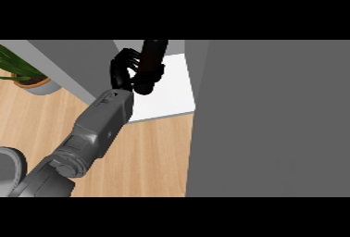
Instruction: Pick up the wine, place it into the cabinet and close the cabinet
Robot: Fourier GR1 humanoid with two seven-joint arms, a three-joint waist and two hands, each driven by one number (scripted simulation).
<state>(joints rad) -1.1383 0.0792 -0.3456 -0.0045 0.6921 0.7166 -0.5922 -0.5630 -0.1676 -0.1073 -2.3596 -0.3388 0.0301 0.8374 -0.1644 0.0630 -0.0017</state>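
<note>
The wine bottle (154, 53) is dark and nearly upright, leaning slightly right at its top. My left hand (123, 69) is shut on it, its fingers curled round the bottle's left side and hiding the lower part. The bottle hangs over the white floor of the cabinet (174, 95), at its front left. A grey panel (75, 65) slants along the cabinet's left side. A large grey panel (266, 120), seemingly the cabinet's door or side, fills the right of the view. My right hand does not show.
A potted green plant (24, 76) stands at the far left on the wooden floor (150, 152). A grey rounded object (10, 169) is cut off by the lower left edge, beside my forearm.
</note>
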